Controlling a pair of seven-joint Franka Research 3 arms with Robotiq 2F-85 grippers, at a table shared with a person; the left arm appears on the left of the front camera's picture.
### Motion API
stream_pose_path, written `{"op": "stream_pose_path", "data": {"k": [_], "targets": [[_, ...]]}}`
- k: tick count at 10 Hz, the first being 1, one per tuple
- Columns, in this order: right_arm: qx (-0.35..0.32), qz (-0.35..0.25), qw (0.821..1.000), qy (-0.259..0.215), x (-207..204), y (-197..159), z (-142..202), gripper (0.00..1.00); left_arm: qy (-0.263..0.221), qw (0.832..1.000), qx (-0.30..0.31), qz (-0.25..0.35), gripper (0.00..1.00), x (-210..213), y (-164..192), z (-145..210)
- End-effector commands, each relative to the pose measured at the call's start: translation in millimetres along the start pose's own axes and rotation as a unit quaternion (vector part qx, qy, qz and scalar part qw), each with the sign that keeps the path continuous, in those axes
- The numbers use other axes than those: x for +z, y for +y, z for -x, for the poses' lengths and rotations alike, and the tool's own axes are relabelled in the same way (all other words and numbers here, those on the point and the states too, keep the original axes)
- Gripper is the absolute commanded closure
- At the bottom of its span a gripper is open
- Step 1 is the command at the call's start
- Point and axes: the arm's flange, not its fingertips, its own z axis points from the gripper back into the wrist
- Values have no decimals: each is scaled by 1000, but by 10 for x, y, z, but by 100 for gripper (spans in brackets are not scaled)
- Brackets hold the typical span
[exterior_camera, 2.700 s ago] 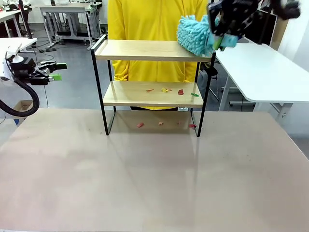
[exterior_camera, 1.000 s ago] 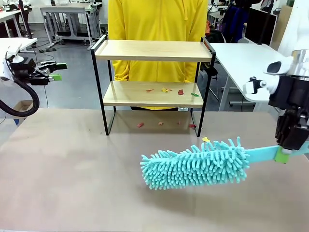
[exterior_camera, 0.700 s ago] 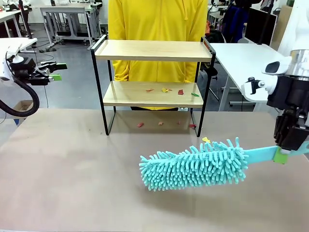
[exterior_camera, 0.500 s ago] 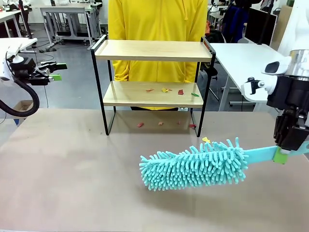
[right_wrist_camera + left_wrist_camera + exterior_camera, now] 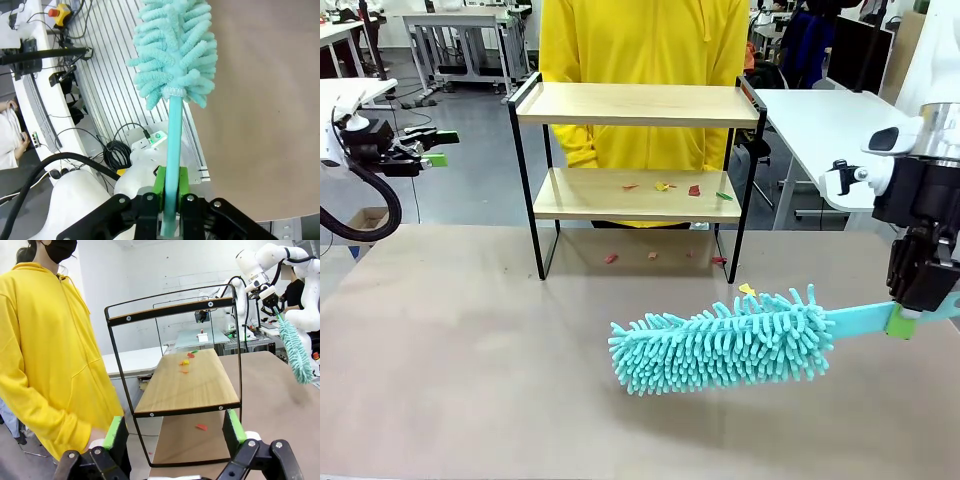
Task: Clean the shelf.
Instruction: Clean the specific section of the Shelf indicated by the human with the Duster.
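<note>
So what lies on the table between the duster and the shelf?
Front view: a yellow scrap beside the duster, reddish scraps under the shelf.

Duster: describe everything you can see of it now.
The duster has a shaggy turquoise head on a flat turquoise handle, plastic by its look. The right gripper is shut on the handle's end. The duster lies nearly level, head toward the robot's left, low over the table in front of the shelf; contact with the table is unclear.
</note>
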Motion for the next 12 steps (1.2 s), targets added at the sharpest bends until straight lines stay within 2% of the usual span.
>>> {"op": "stream_pose_path", "data": {"k": [1, 12], "targets": [[-7, 0, 1000, -10, 16, 24, -44, 87, 0, 1000, -2, 1, 0, -4, -14, -38], [-7, 0, 1000, -10, 16, 24, -44, 87, 0, 1000, -2, 1, 0, -4, -14, -38]]}}
